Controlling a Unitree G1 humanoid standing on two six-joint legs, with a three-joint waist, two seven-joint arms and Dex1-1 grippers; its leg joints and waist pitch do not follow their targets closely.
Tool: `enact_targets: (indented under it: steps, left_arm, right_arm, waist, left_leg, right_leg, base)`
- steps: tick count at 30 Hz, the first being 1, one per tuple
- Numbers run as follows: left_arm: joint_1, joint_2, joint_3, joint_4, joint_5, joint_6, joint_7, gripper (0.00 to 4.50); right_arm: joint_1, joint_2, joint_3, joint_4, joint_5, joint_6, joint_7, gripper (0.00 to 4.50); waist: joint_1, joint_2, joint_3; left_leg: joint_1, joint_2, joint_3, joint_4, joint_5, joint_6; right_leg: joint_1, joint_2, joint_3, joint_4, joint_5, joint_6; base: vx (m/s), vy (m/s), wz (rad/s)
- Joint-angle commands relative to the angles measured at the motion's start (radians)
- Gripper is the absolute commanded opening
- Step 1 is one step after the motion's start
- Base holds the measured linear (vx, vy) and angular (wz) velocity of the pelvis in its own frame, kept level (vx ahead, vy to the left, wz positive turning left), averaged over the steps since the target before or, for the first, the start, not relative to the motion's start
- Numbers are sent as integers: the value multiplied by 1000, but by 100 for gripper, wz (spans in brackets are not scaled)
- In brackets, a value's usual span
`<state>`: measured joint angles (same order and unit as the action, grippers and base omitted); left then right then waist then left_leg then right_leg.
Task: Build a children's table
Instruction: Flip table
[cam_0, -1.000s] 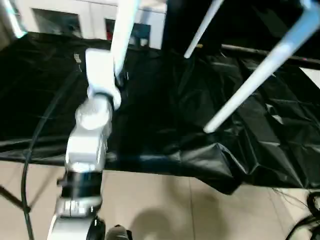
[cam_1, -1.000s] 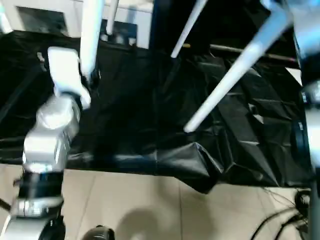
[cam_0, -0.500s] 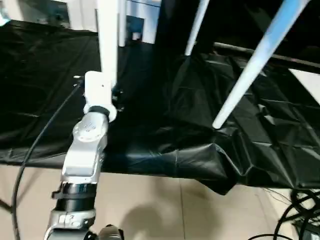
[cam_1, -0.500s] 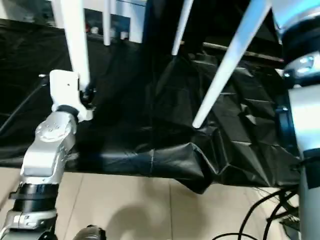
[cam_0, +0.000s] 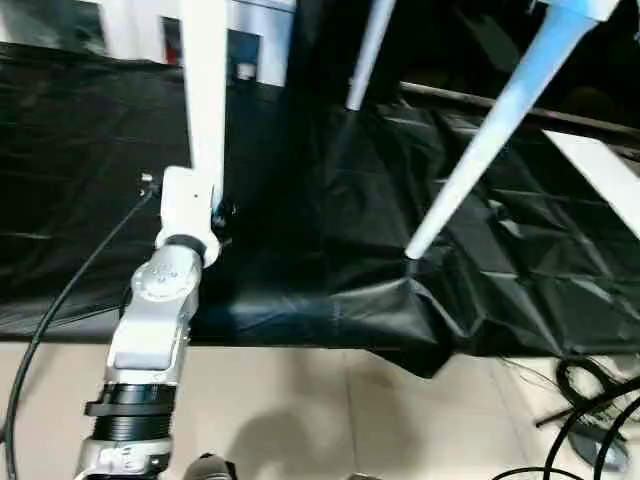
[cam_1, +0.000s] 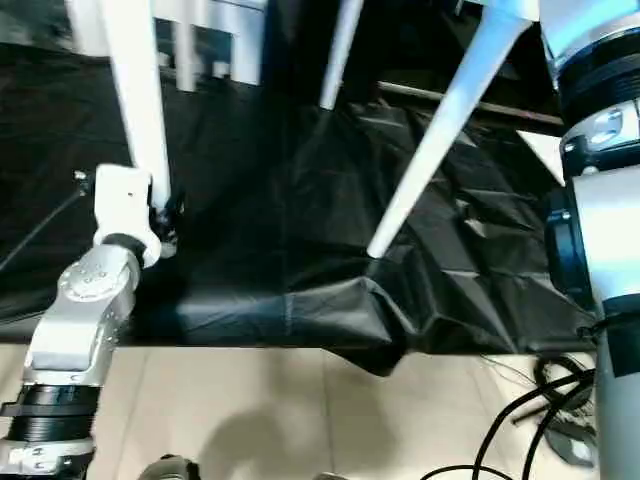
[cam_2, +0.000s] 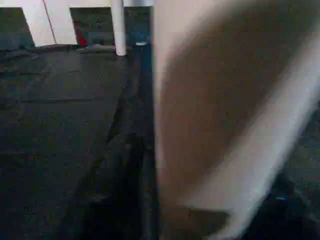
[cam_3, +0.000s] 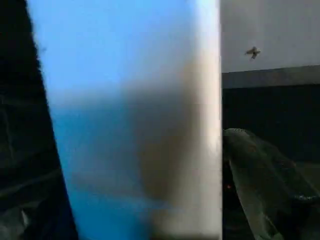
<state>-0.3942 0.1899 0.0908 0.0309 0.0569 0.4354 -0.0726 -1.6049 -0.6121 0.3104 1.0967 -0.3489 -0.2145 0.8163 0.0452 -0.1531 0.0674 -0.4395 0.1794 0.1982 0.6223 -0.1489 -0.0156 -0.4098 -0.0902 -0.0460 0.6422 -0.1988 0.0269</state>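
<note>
The children's table hangs legs-down over the black-draped work table (cam_0: 90, 150); its tabletop is out of view above. One white tube leg (cam_0: 205, 90) stands nearly upright at the left, with my left gripper (cam_0: 220, 213) right against its lower part. In the left wrist view that leg (cam_2: 210, 125) looms very close. A second leg (cam_0: 490, 130) slants down, and its foot (cam_0: 415, 248) meets the cloth near the front edge. A third leg (cam_0: 368, 50) shows further back. My right forearm (cam_1: 600, 150) rises at the right, and a leg (cam_3: 135, 120) sits close in the right wrist view.
The black cloth is crumpled into folds (cam_0: 520, 290) at the front right. A white flat panel (cam_0: 600, 170) lies at the right edge. Black cables (cam_0: 590, 400) lie on the tiled floor (cam_0: 330, 410) below the table's front edge. White furniture (cam_0: 250, 40) stands behind.
The left leg has swung from tilted to nearly upright, with my left gripper staying beside it. The slanted right leg now stands steeper. The camera view has also shifted.
</note>
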Motion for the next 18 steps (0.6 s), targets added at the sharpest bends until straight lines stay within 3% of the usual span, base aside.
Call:
enact_targets:
  steps: [1,5,7,8,9,10,11,12,15,17,18]
  left_arm:
    - [4,8,29,-5,19,17,27,289]
    - [11,15,42,-12,26,23,46,317]
    - [19,18,41,-14,24,25,50,350]
    - [20,19,41,-13,23,25,50,357]
    - [25,22,40,-10,20,25,48,357]
    - [29,26,39,-8,20,25,47,359]
    - [29,26,39,-8,20,25,47,361]
    - [29,30,41,-5,15,25,39,388]
    - [22,52,49,22,8,8,19,400]
    - [13,65,52,37,6,2,15,406]
    - [3,78,54,55,3,-4,5,421]
  right_arm:
    - [35,-15,-41,-8,47,-25,57,382]
    - [78,-4,-79,-66,111,-97,88,411]
    - [108,2,-96,-102,132,-132,73,435]
    - [115,3,-98,-111,137,-140,71,443]
    - [136,7,-104,-134,152,-160,70,443]
    - [153,14,-113,-155,174,-181,75,447]
    - [153,14,-113,-155,174,-181,75,449]
    - [175,30,-145,-187,214,-196,75,449]
    - [216,64,-206,-259,306,-195,94,449]
    - [234,70,-226,-295,340,-189,109,449]
    - [258,74,-249,-350,390,-174,126,449]
  waist:
    - [0,32,-68]
    - [0,25,-74]
    - [3,25,-75]
    - [-1,24,-74]
    - [1,23,-76]
    - [4,23,-77]
    - [6,22,-76]
    - [7,23,-75]
    - [7,26,-76]
    - [12,33,-76]
    - [16,38,-77]
  left_leg:
    - [48,56,-39,-79,-461,-96]
    - [41,56,-37,-76,-358,-69]
    - [46,56,-32,-71,-326,-51]
    - [41,56,-33,-72,-322,-39]
    - [41,55,-32,-71,-313,-36]
    - [50,57,-29,-67,-302,-34]
    - [48,56,-27,-67,-295,-27]
    - [49,57,-27,-69,-302,-27]
    - [50,59,-29,-71,-326,-35]
    - [58,59,-29,-73,-334,-48]
    - [60,59,-29,-73,-342,-57]
  right_leg:
    - [9,-45,31,-74,-212,-165]
    - [25,-45,30,-63,-105,-180]
    - [23,-44,31,-62,-69,-194]
    - [27,-44,32,-60,-65,-196]
    - [29,-45,31,-61,-67,-194]
    - [23,-44,32,-61,-61,-199]
    - [25,-42,33,-61,-59,-204]
    - [25,-42,32,-62,-74,-205]
    - [23,-43,33,-63,-99,-199]
    - [19,-40,32,-65,-100,-197]
    - [18,-37,31,-64,-100,-198]
  base:
    - [0,0,0]
    - [0,0,0]
    - [0,0,0]
    - [0,0,0]
    - [0,0,0]
    - [0,0,0]
    - [0,0,0]
    - [0,0,0]
    - [0,0,0]
    - [0,0,0]
    - [0,0,0]
